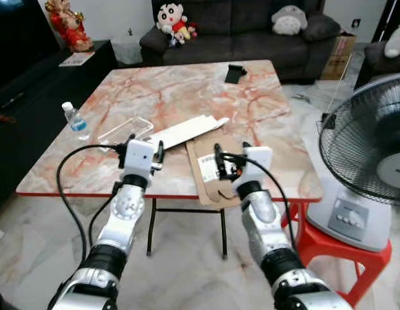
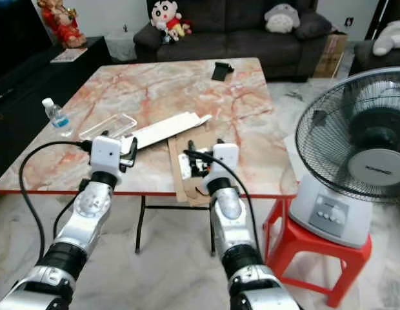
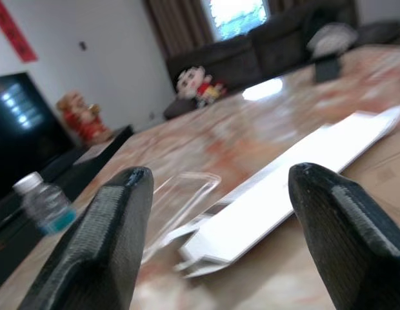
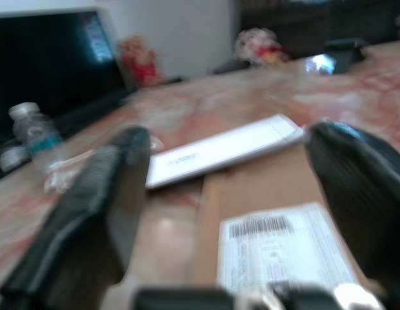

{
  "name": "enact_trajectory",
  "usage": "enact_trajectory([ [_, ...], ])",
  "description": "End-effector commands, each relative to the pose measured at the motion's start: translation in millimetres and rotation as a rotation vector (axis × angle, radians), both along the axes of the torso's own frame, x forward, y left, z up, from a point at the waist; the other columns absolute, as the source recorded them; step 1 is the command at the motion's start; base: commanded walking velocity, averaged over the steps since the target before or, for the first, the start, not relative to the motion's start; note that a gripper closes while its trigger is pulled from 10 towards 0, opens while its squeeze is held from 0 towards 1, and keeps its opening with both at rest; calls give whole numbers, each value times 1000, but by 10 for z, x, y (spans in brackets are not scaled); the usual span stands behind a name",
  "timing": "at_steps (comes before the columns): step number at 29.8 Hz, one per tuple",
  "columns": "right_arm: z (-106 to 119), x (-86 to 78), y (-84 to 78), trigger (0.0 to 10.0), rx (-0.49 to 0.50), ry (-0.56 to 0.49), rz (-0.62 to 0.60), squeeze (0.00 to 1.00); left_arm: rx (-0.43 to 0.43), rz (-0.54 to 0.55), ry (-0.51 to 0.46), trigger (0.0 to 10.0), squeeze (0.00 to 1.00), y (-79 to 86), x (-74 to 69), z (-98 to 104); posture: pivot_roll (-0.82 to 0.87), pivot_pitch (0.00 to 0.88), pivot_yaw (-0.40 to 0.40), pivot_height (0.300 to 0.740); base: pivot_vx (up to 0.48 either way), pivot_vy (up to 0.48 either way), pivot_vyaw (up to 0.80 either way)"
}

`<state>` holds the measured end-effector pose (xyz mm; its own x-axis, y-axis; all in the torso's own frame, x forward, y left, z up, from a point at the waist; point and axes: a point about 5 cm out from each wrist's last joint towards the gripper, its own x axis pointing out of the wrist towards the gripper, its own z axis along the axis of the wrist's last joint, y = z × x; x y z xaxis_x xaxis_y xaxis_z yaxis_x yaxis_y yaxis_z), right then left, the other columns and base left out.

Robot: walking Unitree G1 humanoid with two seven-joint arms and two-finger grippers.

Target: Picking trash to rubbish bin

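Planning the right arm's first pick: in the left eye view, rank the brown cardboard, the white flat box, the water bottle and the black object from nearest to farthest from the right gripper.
1. Brown cardboard, under the right gripper, at the table's near edge.
2. White flat box, just beyond, toward the left.
3. Water bottle, far left edge.
4. Black object, far side of the table.

Place: home living room
Upper frame: dark sofa (image 1: 251, 26) with plush toys (image 1: 174, 19)
Centre: marble-patterned table (image 1: 168, 90)
Right: standing fan (image 1: 374, 148)

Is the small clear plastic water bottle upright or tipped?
Upright: the small clear plastic water bottle stands on the marble-patterned table, white cap on top.
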<state>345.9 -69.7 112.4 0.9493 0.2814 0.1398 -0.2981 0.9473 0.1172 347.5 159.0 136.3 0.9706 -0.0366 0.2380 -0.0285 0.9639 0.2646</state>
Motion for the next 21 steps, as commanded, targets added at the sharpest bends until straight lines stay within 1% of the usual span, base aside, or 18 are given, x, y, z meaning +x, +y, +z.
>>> enact_trajectory([
  [1, 63, 29, -4, 10000, -9, -25, -5, 0, -5, -15, 6, 10000, 0, -37, -2, 5, 9, 0, 110, 740, 330, 0, 800],
  [3, 71, 36, -2, 10000, -7, -27, -6, 0, -5, -16, 9, 10000, 0, -35, -7, -2, 9, 0, 110, 740, 330, 0, 800],
  [7, 94, 67, -14, 10000, 22, -16, -12, 0, -5, -15, 15, 10000, 0, -21, -22, -19, 24, 0, 99, 740, 331, 0, 0],
  [10, 84, 50, 28, 10000, 19, -15, 7, 0, -4, -13, 16, 10000, 0, -13, -24, -16, 25, 0, 98, 740, 330, 0, 0],
  [14, 84, 51, 40, 10000, 17, -14, 10, 0, -2, -13, 16, 10000, 0, -13, -10, -4, 18, 0, 100, 740, 328, 0, 0],
  [21, 102, 68, 26, 10000, 1, -21, 10, 0, -16, -20, 13, 10000, 0, -43, 33, 34, 8, 0, 99, 740, 331, 0, 0],
])
